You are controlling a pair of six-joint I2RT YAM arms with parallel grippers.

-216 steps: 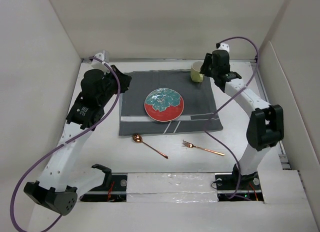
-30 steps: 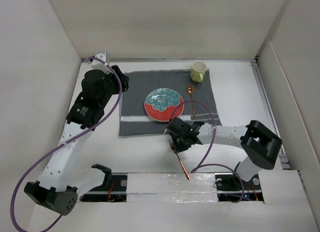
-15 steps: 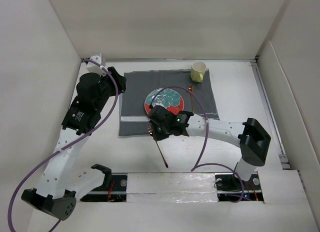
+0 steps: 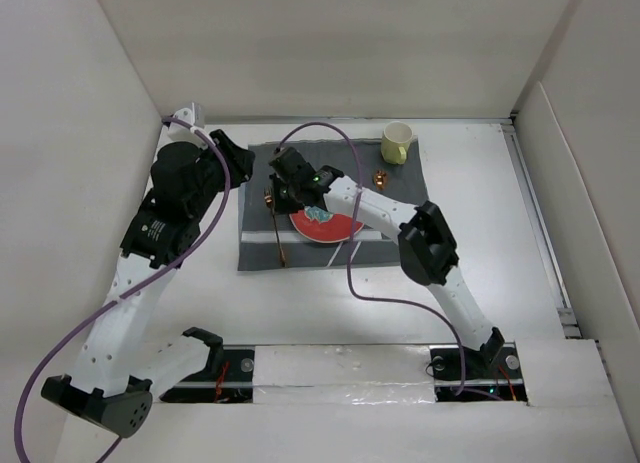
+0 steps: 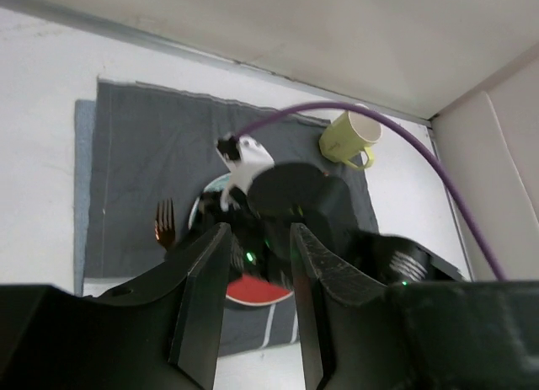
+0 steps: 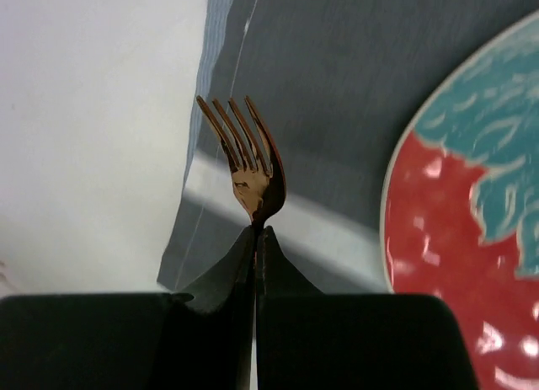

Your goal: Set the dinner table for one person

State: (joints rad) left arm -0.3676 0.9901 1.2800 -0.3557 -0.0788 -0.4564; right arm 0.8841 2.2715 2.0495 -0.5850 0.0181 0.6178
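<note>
Now the right gripper [image 6: 255, 238], clenched on the slim copper fork [image 6: 247, 164], has brought it left of the round red-and-teal plate [image 6: 459, 205], ready for setting down.

Lab robot cell: white panels [image 4: 330, 43] enclosing dinner table [image 4: 480, 183].

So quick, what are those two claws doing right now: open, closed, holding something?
Left gripper: open, empty.
Right gripper: shut on the fork.
</note>
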